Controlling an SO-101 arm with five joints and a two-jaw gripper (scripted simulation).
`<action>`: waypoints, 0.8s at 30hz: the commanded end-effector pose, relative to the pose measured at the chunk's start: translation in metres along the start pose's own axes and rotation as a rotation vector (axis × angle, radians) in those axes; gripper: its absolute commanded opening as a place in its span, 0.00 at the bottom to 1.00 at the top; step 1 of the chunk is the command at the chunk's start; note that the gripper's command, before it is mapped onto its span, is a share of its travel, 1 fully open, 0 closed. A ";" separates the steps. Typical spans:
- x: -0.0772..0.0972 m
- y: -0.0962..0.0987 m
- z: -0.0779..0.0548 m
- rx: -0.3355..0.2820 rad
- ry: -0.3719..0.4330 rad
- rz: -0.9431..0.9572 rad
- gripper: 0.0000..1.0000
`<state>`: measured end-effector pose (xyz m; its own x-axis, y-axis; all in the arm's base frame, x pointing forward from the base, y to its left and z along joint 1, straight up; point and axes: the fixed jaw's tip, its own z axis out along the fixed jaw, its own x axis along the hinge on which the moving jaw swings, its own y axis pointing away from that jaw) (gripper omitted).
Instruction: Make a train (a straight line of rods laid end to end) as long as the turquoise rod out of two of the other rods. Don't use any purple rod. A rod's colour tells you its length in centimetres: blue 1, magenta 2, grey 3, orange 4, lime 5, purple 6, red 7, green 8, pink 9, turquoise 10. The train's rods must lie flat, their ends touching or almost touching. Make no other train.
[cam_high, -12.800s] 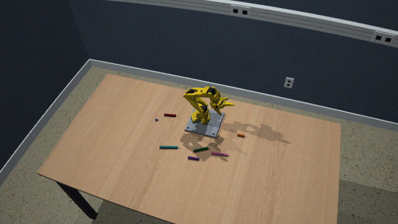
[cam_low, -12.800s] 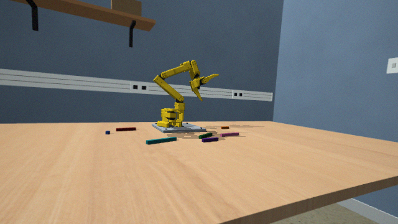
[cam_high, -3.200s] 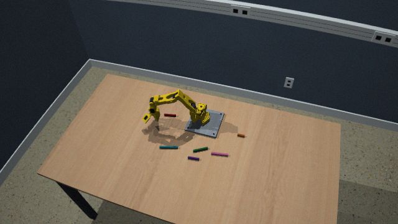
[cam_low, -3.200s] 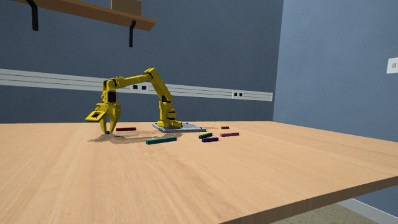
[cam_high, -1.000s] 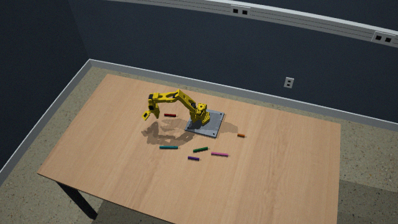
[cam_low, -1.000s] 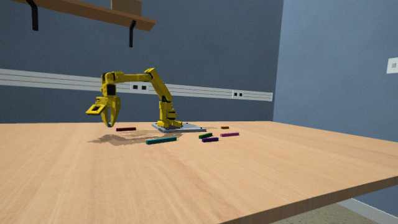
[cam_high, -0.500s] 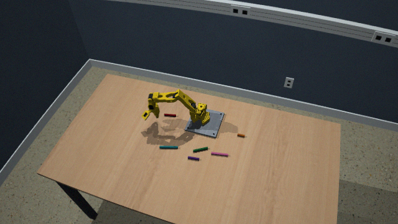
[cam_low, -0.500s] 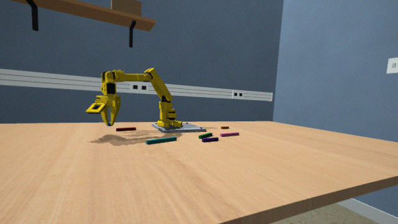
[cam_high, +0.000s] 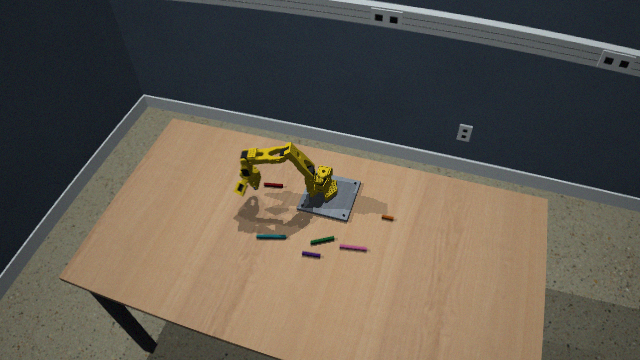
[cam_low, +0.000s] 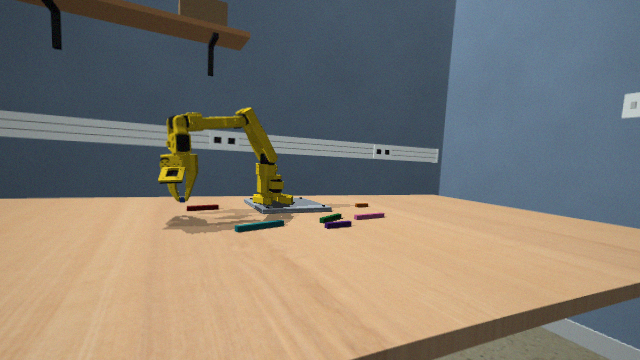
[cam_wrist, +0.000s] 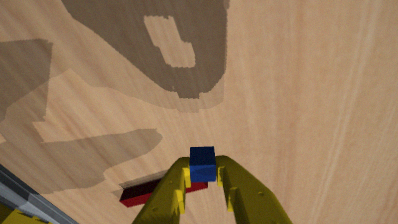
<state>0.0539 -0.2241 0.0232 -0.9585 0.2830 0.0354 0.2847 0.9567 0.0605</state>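
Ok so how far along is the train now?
No part of the train is laid yet: the pink rod lies apart from the other rods on the table. In hand is the blue rod, pinched in the pincer above the table. Left to do: lay blue and pink flat, end to end, to match the turquoise rod.

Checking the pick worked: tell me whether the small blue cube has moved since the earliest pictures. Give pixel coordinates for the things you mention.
Yes: the small blue cube (cam_low: 182, 200) (cam_wrist: 202, 164) rose off the wooden tabletop (cam_low: 200, 280).
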 end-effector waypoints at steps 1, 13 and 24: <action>0.003 0.007 0.000 0.026 -0.013 -0.166 0.00; 0.012 0.022 0.004 0.028 -0.007 -0.550 0.00; 0.015 0.028 0.007 0.028 -0.005 -0.700 0.00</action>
<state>0.0461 -0.1955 0.0184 -0.9299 -0.3677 -0.0057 -0.3674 0.9286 0.0515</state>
